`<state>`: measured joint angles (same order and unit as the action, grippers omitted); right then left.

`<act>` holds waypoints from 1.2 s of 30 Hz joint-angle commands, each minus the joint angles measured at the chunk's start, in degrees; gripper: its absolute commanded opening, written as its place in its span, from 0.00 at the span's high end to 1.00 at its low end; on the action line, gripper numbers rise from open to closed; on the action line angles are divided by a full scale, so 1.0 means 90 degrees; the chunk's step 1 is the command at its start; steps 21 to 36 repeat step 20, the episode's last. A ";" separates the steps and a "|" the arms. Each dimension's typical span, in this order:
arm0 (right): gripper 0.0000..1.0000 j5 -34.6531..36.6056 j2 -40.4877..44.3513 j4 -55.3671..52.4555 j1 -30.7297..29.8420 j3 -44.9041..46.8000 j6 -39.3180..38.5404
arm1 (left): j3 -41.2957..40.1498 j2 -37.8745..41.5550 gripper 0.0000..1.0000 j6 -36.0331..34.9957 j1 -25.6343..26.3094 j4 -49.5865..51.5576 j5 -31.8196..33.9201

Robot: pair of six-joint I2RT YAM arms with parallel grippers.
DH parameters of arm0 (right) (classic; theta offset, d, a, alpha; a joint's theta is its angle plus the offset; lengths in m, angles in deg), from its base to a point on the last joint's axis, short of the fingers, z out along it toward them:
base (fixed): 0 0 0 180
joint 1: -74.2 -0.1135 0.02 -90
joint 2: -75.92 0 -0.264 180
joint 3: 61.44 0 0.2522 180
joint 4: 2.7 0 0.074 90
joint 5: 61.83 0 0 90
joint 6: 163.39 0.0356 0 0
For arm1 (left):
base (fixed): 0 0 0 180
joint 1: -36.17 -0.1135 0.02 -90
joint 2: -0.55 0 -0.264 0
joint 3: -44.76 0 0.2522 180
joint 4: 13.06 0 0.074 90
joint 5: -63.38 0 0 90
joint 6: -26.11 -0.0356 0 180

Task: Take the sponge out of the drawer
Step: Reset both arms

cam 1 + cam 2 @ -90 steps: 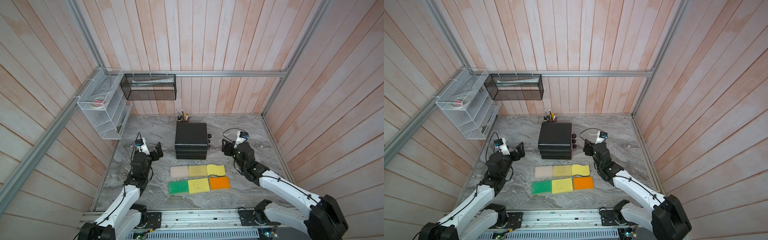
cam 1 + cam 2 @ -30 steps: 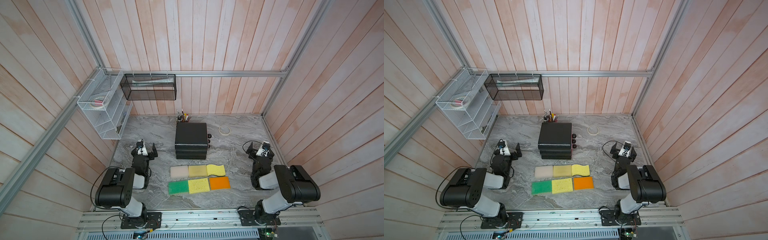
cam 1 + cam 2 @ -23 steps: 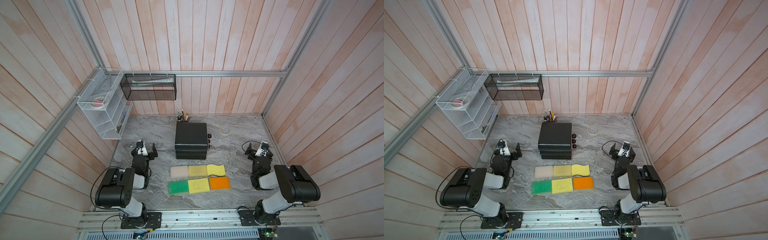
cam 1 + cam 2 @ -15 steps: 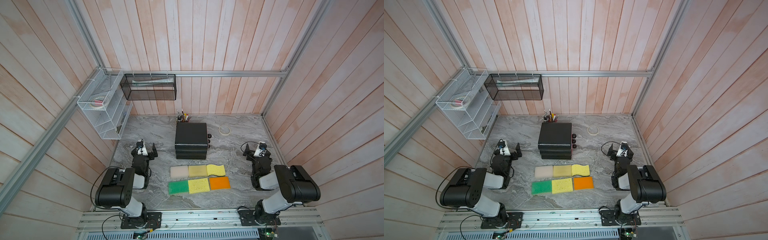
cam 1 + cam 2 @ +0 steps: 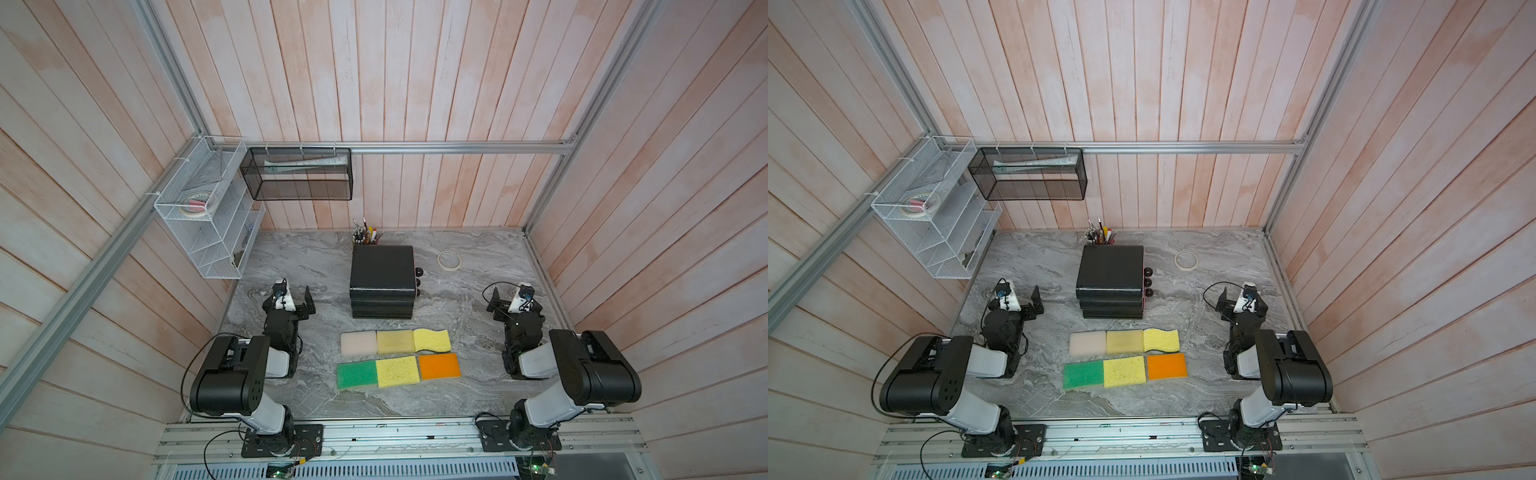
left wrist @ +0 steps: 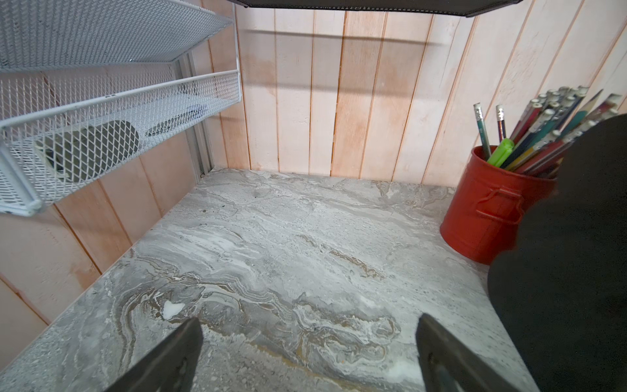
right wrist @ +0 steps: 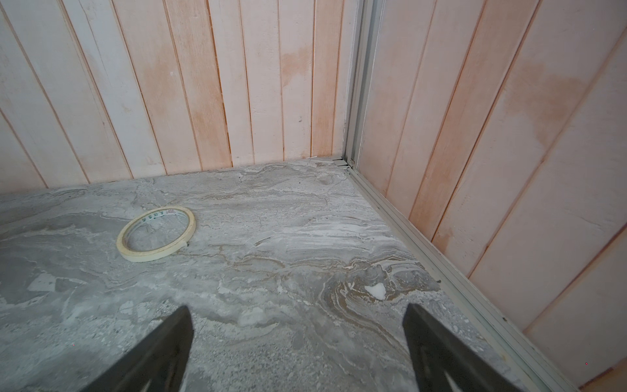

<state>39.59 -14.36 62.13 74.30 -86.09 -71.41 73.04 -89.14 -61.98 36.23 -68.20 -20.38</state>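
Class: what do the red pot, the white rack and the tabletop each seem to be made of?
Red pot: likely painted sheet metal, glossy, with a pressed handle. White rack: metal mesh, painted white, diamond holes. Tabletop: grey veined stone or a printed imitation, matte.

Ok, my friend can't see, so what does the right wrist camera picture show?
The right gripper hangs open and empty above a grey marble table. A roll of tape lies flat on the table ahead of it, near a corner of pink wooden walls.
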 commanded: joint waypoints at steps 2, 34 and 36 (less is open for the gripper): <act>0.02 -0.0076 0.0073 -0.0060 0.0027 -0.0077 0.0086 | 0.0066 0.0002 0.00 -0.0032 -0.0024 0.0027 -0.0010; 0.02 -0.0068 0.0071 -0.0060 0.0022 -0.0078 0.0083 | 0.0076 -0.0001 0.00 -0.0013 -0.0016 0.0059 -0.0029; 0.02 -0.0068 0.0071 -0.0060 0.0022 -0.0078 0.0083 | 0.0076 -0.0001 0.00 -0.0013 -0.0016 0.0059 -0.0029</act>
